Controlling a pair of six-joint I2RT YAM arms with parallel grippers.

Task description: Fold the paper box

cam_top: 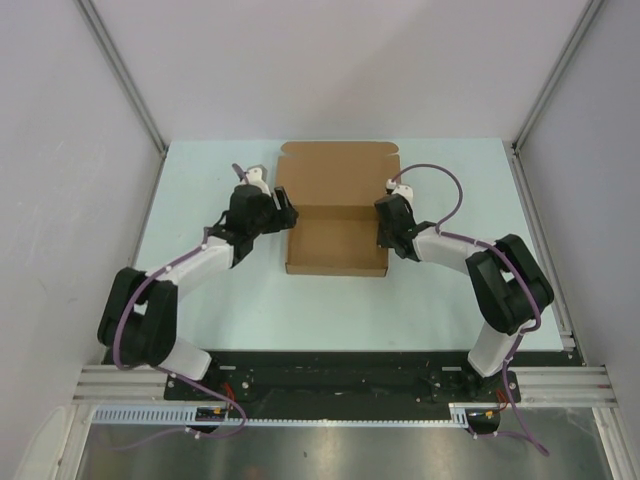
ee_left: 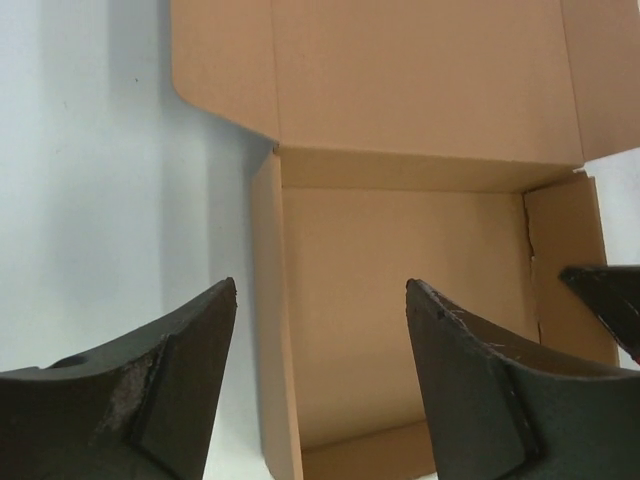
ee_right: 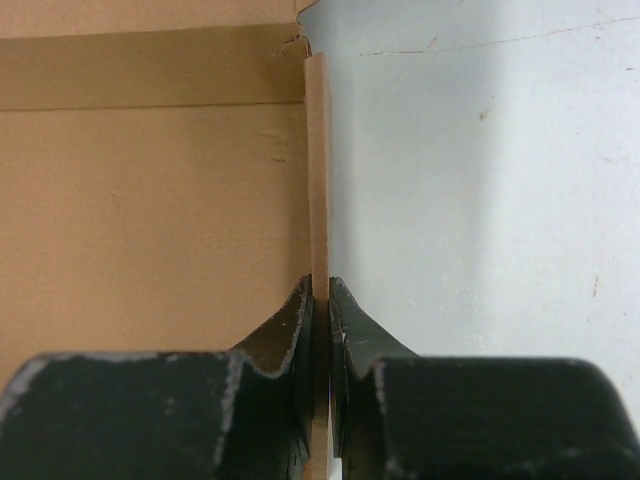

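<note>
Left fingers (ee_left: 170, 390) stood apart, straddling the left side wall of the paper box (cam_top: 335, 200): one over the tabletop (cam_top: 200, 190), one over the tray floor, the upright wall between them and not yet pinched. At centre frame in the overhead view, the box sat with its lid flap flat towards the top and its side walls running up and down the picture. Right fingers (ee_right: 285, 335) were clamped on the right wall's top edge. Both arms reached inward, elbows out, equally near; the left looked next to close.

Paper box (cam_top: 335, 240) plain brown; table (cam_top: 440, 300) pale mint; left pincer (ee_left: 320, 285), right pincer (ee_right: 320, 285) black; back wall (cam_top: 350, 60) pale grey.
</note>
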